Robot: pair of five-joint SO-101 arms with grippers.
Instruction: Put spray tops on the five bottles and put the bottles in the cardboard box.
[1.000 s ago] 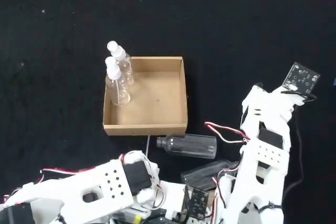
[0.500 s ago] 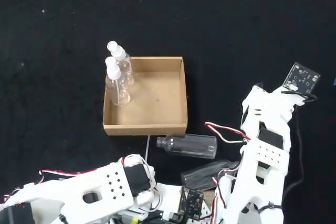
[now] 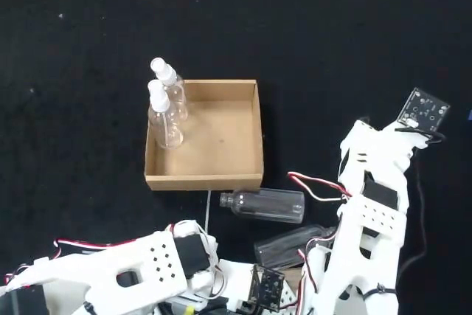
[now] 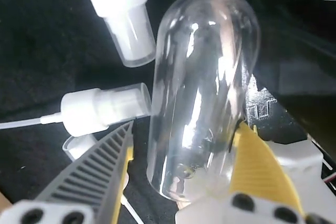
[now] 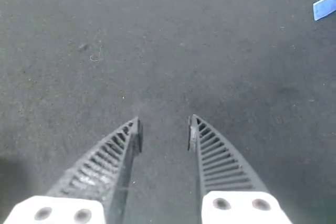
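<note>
Left gripper (image 4: 184, 127): jaws parted, straddling the lower body of an uncapped clear bottle (image 4: 205, 66); yellow finger against it, grey finger just clear, no firm hold seen. 3 loose spray tops (image 4: 105, 111) lie beside it on the black table (image 4: 47, 66). Right gripper (image 5: 165, 121): narrowly open, holding nothing, above bare cloth. High view adds the cardboard box (image 3: 204, 179) with 2 capped bottles (image 3: 164, 119) upright in its far left corner, 1 capless bottle (image 3: 265, 205) on its side just outside the near wall, and another bottle (image 3: 287, 243) nearer, partly under the right arm (image 3: 372, 212). Since 1 s ago: left arm (image 3: 125, 274) has lowered slightly; box and bottles unmoved.
</note>
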